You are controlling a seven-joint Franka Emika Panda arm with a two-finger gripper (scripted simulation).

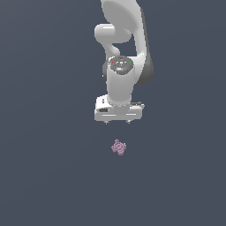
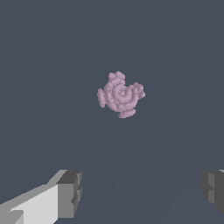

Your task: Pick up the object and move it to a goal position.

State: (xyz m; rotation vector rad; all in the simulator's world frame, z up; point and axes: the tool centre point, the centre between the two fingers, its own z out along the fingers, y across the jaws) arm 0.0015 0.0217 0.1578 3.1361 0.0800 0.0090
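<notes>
The object [image 1: 118,147] is a tiny pinkish-mauve lumpy cluster of rounded knobs lying on the dark grey floor. It also shows in the wrist view [image 2: 120,94], alone on the floor. My white gripper [image 1: 117,122] hangs above the object and slightly behind it in the exterior view, not touching it. In the wrist view my gripper [image 2: 142,190] is open, with its two grey fingertips [image 2: 70,192] far apart and nothing between them.
The white arm [image 1: 126,53] rises behind the gripper to the frame's top edge. The dark grey floor [image 1: 53,176] spreads flat all around the object.
</notes>
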